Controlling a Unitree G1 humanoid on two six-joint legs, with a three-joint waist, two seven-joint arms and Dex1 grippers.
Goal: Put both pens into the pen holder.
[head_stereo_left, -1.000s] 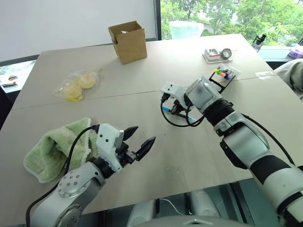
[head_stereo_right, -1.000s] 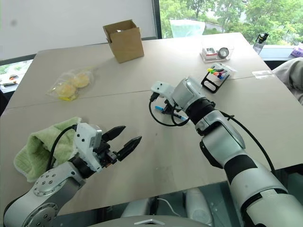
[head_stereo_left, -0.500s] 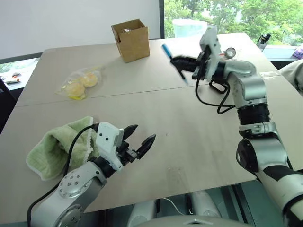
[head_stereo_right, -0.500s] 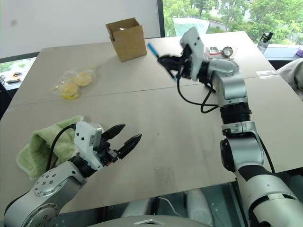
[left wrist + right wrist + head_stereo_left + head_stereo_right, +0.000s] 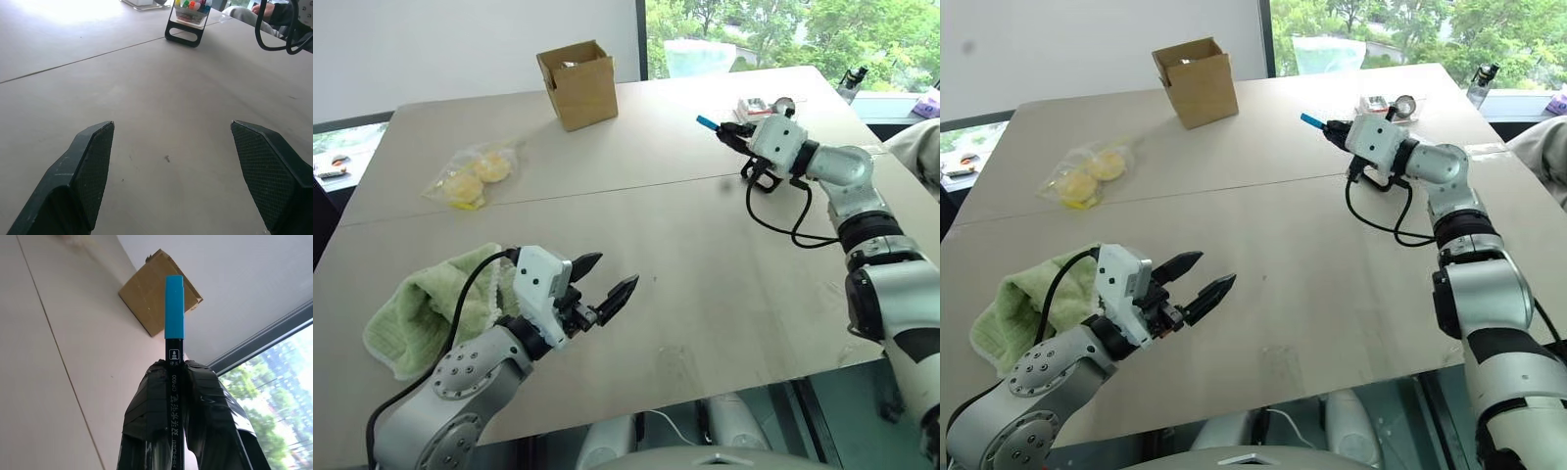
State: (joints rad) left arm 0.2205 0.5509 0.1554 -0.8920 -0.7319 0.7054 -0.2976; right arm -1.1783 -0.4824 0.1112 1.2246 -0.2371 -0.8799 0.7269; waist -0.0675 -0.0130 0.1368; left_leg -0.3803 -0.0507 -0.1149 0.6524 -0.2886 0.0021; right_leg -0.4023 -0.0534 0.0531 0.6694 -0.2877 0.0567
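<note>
Now right claw (image 5: 726,134) raised, clamping blue pen (image 5: 174,323); left claw (image 5: 604,281) low, spread, seemingly empty

Matt grey-beige table (image 5: 705,284); fuzzy green cloth (image 5: 421,308); cardboard box (image 5: 578,85) (plain brown); glossy plastic pen (image 5: 174,357).

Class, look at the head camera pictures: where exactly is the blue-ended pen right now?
The blue-ended pen is clamped in the right end effector, held above the far right part of the table, its blue end pointing toward the cardboard box.
</note>
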